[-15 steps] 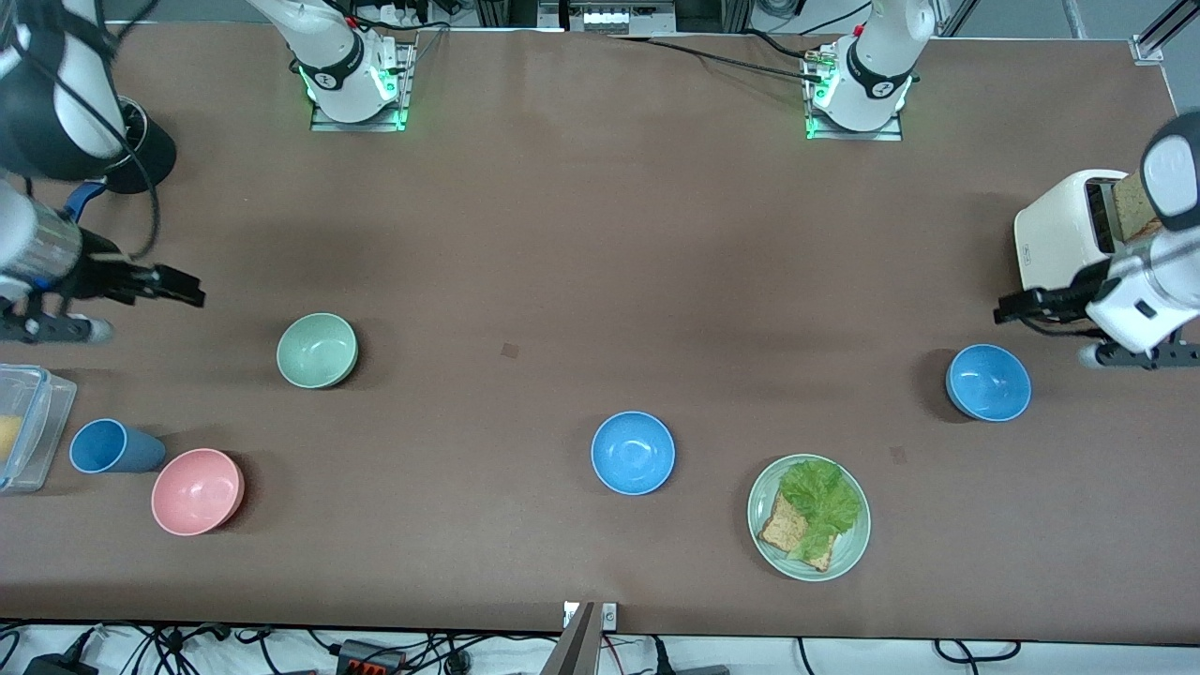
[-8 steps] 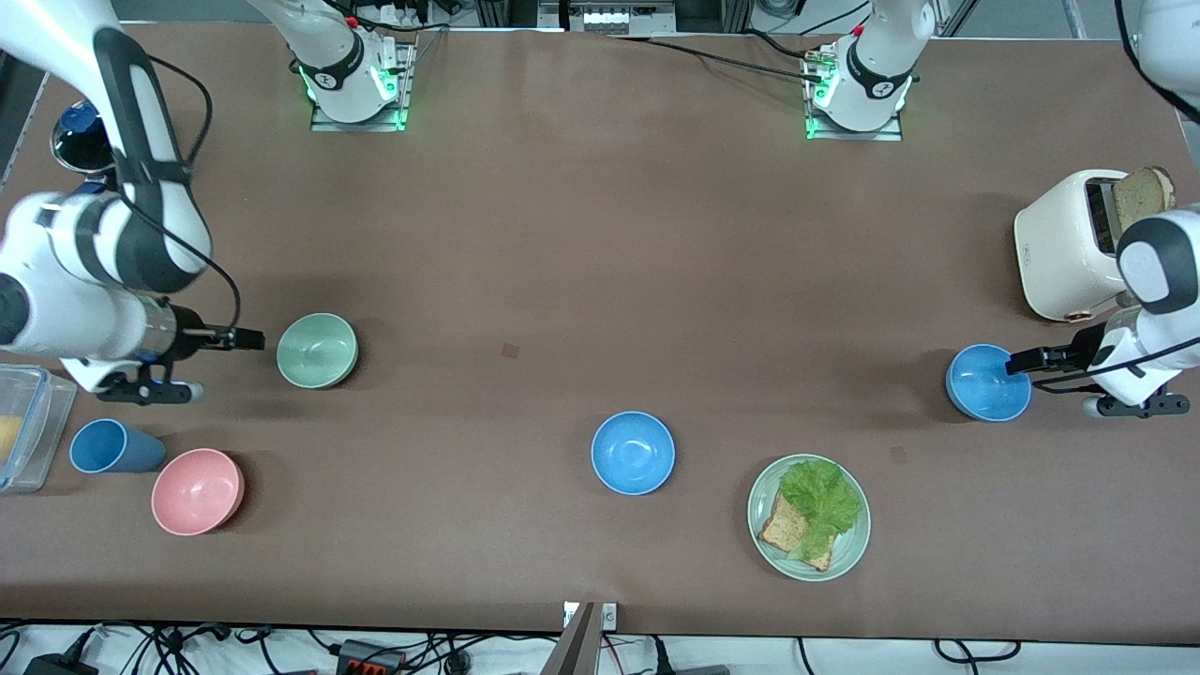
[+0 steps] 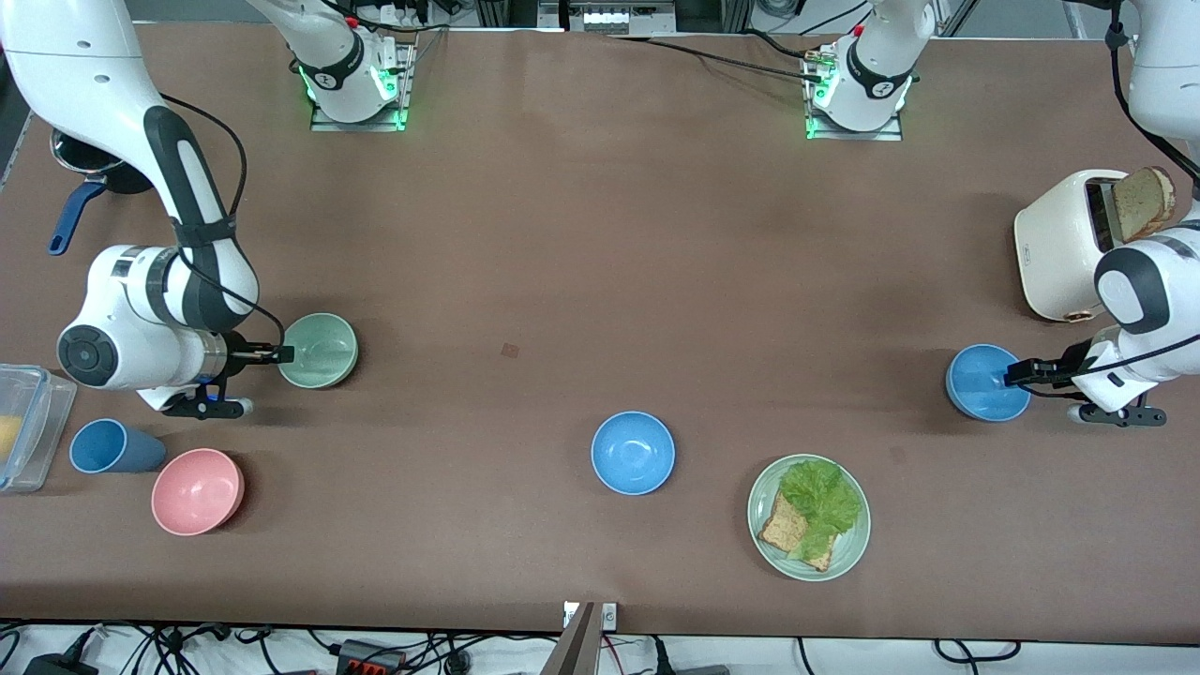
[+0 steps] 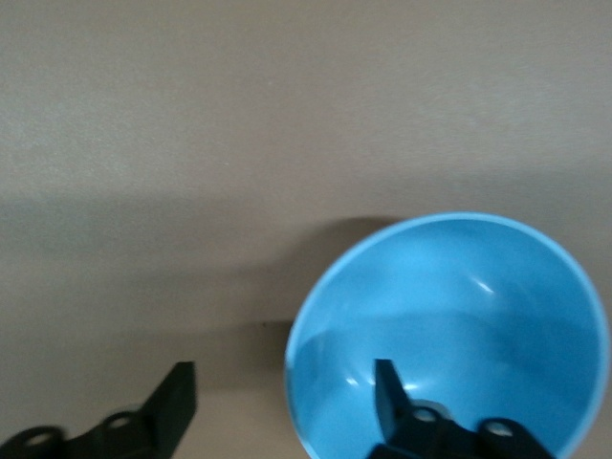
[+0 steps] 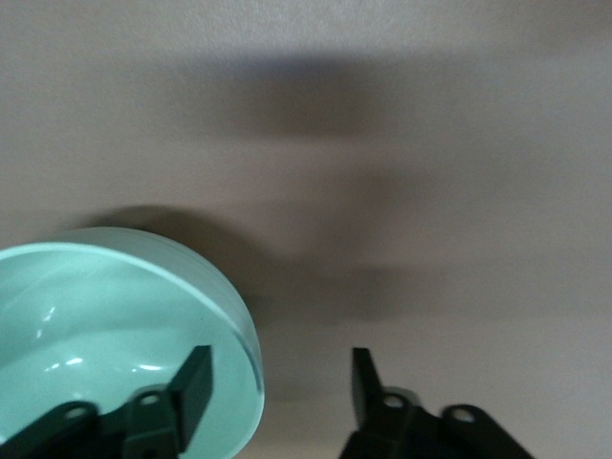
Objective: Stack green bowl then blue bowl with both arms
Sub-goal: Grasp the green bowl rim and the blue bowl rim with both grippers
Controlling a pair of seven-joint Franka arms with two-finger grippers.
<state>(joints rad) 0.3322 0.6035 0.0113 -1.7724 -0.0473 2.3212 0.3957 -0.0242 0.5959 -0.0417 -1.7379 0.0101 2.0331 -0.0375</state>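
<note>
The green bowl (image 3: 319,350) stands upright toward the right arm's end of the table. My right gripper (image 3: 281,354) is open at its rim, one finger inside the bowl (image 5: 96,325) and one outside, as the right wrist view shows (image 5: 281,356). One blue bowl (image 3: 984,382) stands toward the left arm's end. My left gripper (image 3: 1014,377) is open at its rim, one finger inside the bowl (image 4: 459,316) and one outside (image 4: 284,371). A second blue bowl (image 3: 633,453) stands alone in the middle, nearer the front camera.
A white toaster (image 3: 1064,244) with bread stands by the left arm. A pale green plate (image 3: 858,544) holds lettuce and bread. A pink bowl (image 3: 197,490), a blue cup (image 3: 112,447), a clear container (image 3: 33,412) and a dark pot (image 3: 84,164) lie near the right arm.
Both arms have come down and in. The right gripper has reached the green bowl's rim. The left gripper has settled lower onto the blue bowl's rim. No bowl has moved.
</note>
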